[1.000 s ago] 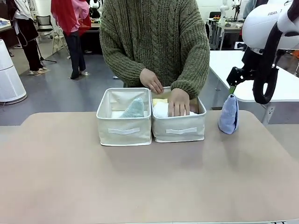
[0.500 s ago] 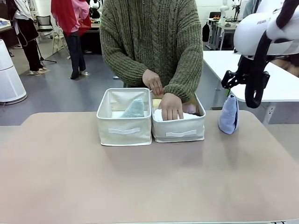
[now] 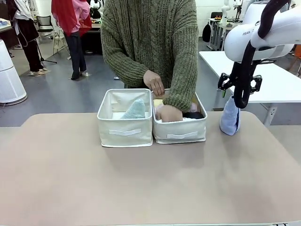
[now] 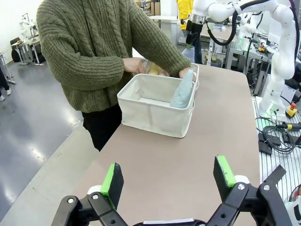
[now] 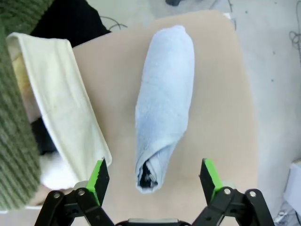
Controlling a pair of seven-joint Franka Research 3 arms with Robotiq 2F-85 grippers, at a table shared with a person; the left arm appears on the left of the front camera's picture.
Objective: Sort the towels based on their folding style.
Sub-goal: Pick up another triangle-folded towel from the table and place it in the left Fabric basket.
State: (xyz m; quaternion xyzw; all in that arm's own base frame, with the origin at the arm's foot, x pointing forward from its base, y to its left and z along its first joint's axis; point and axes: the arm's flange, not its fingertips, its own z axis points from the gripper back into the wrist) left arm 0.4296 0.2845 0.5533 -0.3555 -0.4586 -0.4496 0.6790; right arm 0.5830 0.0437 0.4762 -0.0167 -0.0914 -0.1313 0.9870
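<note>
A beige bench (image 3: 141,188) is standing in a workshop with white tables behind it, and a person in a green knit sweater (image 3: 150,42) is standing at its far edge. Two cream bins are sitting side by side, touching, at the middle. The left bin (image 3: 124,133) is holding the mint towel (image 3: 135,109), folded to a triangle and leaning upright. The right bin (image 3: 181,135) is holding rolled towels: the yellow towel (image 3: 159,102), pink towel (image 3: 194,107), black towel (image 3: 193,115) and white towel (image 3: 186,120) are showing. One hand (image 3: 168,113) is pressing down inside the right bin, and the other hand (image 3: 154,83) is hovering at that bin's far rim. The blue towel (image 3: 230,117) is lying on the bench, just right of the right bin and apart from it. The right pincer (image 5: 154,175) is hanging above it, released, its green pads (image 5: 100,173) lying wide on either side of the towel's top and not touching it. The left pincer (image 4: 168,175), likewise released and empty, is hovering over the bench, well apart from the bins and pointing toward the left one
</note>
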